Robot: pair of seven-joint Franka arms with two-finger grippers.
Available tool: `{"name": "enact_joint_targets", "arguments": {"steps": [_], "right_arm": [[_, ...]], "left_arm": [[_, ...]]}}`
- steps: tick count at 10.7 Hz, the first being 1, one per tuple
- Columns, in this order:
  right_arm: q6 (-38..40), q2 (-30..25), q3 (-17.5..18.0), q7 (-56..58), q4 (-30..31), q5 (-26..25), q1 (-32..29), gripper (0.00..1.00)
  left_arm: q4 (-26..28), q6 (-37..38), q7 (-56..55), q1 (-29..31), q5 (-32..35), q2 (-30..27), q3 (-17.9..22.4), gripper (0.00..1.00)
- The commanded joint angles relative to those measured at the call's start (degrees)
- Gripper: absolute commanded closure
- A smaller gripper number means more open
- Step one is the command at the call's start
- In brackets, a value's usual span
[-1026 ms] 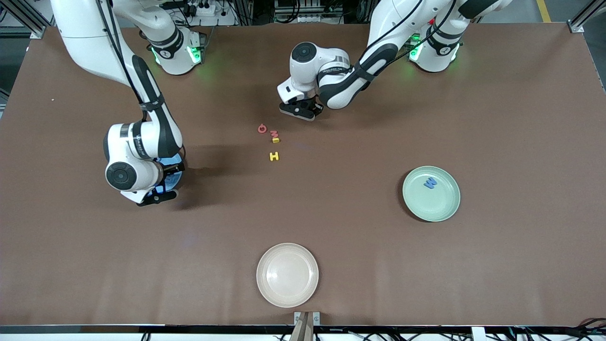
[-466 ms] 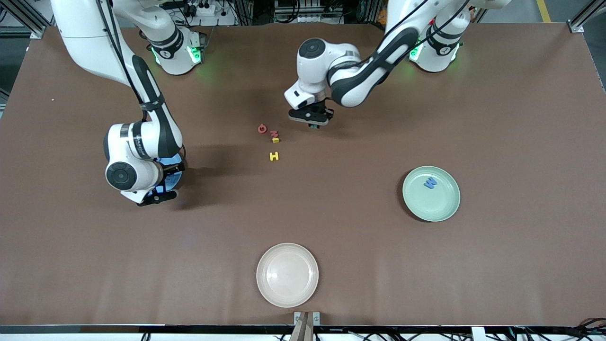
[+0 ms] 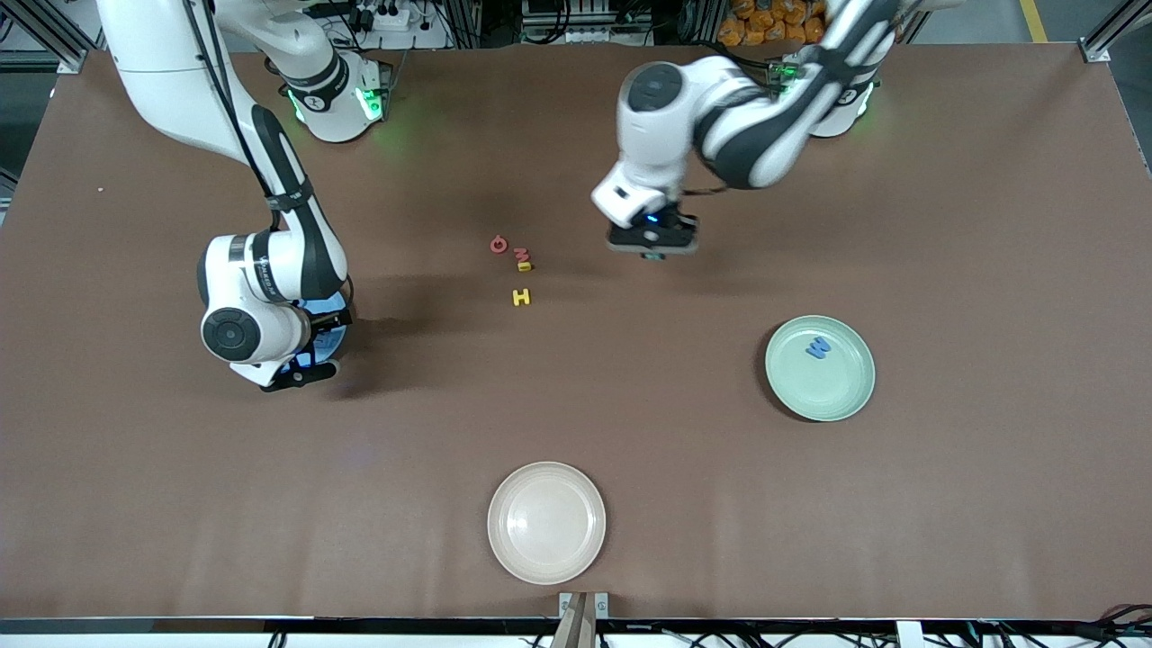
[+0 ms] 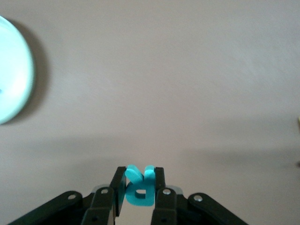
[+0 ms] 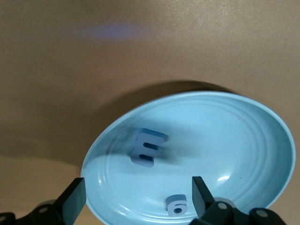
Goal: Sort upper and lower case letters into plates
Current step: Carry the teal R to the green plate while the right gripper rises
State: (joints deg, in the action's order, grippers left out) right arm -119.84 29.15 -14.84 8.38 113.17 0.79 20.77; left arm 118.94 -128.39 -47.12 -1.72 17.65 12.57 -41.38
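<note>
My left gripper (image 3: 652, 248) is shut on a teal R (image 4: 138, 190) and holds it above bare table between the letter cluster and the mint green plate (image 3: 832, 391). That plate holds a blue W (image 3: 818, 346) and its edge shows in the left wrist view (image 4: 11, 70). My right gripper (image 5: 137, 197) is open and empty over the bright blue plate (image 5: 225, 140), which holds a blue m (image 5: 147, 147) and a blue g (image 5: 177, 205). On the table lie a red round letter (image 3: 499, 244), a pink m (image 3: 521, 256), a small yellow letter (image 3: 524, 266) and a yellow H (image 3: 521, 297).
A cream plate (image 3: 546, 522) sits empty near the front edge of the table. The right arm's wrist covers most of the blue plate (image 3: 333, 335) in the front view.
My left gripper has moved with the teal R away from the letter cluster, toward the left arm's end of the table. The right arm has not moved.
</note>
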Motion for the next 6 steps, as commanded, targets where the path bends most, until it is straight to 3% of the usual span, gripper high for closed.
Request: {"name": "enact_joint_targets", "arguments": {"steps": [1,3,6], "right_arm": [[-0.5,0.1,0.1,-1.0,0.1,-0.5,0.1,0.0],[-0.3,0.0,0.1,-2.8,0.0,-0.2,0.8,0.0],[2.8,-3.2,0.3,-13.8,-0.1,1.0,6.0,0.0]], "left_arm": [[2.1,0.2,13.2,10.6,-5.1,-3.9,-0.9,1.0],[1.9,0.2,21.4,15.6,-5.2,-3.8,1.4,1.0],[0.5,0.1,32.0,15.3,-5.3,-2.1,11.2,1.0]]}}
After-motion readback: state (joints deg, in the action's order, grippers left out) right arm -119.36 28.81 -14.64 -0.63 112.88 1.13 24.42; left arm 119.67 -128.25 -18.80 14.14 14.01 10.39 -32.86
